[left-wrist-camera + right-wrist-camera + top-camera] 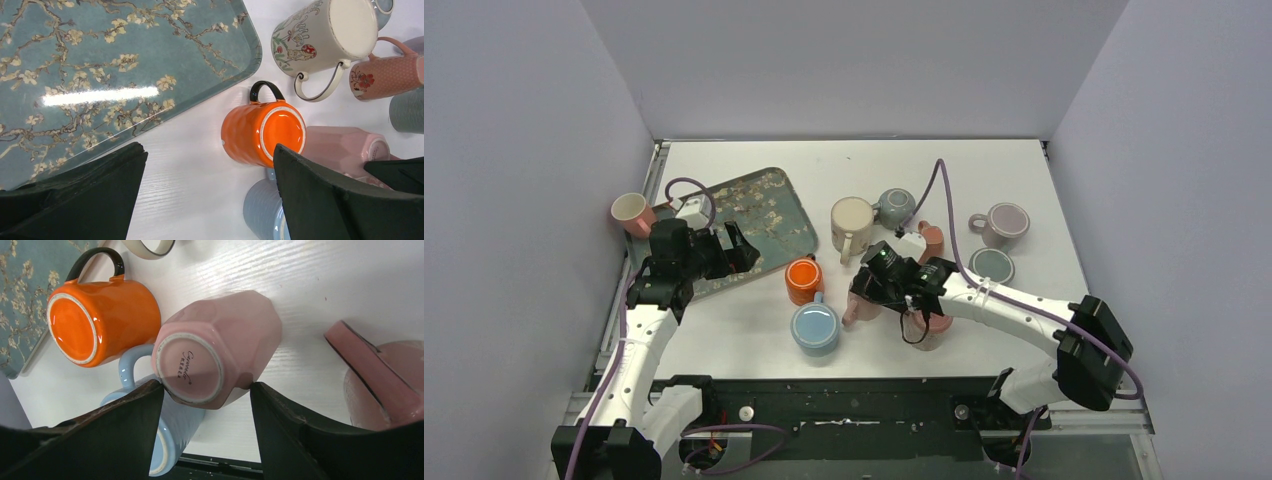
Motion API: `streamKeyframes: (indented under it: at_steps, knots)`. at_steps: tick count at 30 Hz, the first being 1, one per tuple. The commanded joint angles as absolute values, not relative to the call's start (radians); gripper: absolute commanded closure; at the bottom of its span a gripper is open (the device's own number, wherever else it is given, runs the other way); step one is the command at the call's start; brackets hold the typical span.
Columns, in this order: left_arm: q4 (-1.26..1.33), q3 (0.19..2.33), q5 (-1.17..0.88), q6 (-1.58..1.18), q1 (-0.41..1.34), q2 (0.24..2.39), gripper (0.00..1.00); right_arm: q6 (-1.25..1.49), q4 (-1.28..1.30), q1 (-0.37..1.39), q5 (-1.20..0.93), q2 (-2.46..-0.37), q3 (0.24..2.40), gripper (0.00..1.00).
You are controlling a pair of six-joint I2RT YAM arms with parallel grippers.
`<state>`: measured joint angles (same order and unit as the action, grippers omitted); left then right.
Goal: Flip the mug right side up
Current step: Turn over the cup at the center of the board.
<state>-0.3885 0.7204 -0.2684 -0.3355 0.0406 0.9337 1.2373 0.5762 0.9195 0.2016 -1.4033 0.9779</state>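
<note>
A pink faceted mug (pixel 215 347) stands upside down on the white table, its stamped base facing up. In the top view this pink mug (pixel 862 306) is at the centre, under my right arm. My right gripper (pixel 205 386) (pixel 869 295) straddles it, and both fingertips (pixel 150 395) touch its opposite sides near the base. An orange mug (pixel 100 320) (pixel 804 278) with a black handle is also upside down, just left of it. My left gripper (pixel 210 150) (pixel 742 250) hangs wide open over the tray's near edge with nothing between its fingers.
A light blue mug (pixel 815 328) stands close to the left of the pink mug. A floral tray (pixel 764 200) lies at the left. Behind are a cream mug (pixel 852 225), a grey-blue mug (pixel 896 205) and a mauve mug (pixel 1004 222). Another pink mug (pixel 390 385) sits at the right.
</note>
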Motion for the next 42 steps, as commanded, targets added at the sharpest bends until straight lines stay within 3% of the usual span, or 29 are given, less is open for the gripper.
streamKeyframes:
  at_steps: [1,13,19,27,35,42]
  knots:
    - [-0.388,0.75,-0.267,-0.322,0.047,0.933,0.03,1.135,0.579,0.897,0.297,-1.427,1.016,0.39]
    - [-0.389,0.75,-0.262,-0.322,0.05,0.932,0.03,0.818,0.533,0.794,0.248,-1.427,1.048,0.41]
    - [-0.391,0.75,-0.263,-0.321,0.052,0.925,0.03,0.854,0.552,0.82,0.239,-1.412,1.052,0.34]
    - [-0.391,0.75,-0.264,-0.321,0.053,0.916,0.03,0.899,0.535,0.859,0.264,-1.466,1.048,0.36]
    - [-0.39,0.752,-0.265,-0.32,0.055,0.917,0.03,0.9,0.531,0.864,0.318,-1.523,1.044,0.42]
    - [-0.392,0.751,-0.264,-0.321,0.057,0.918,0.03,0.879,0.55,0.871,0.377,-1.53,1.025,0.58]
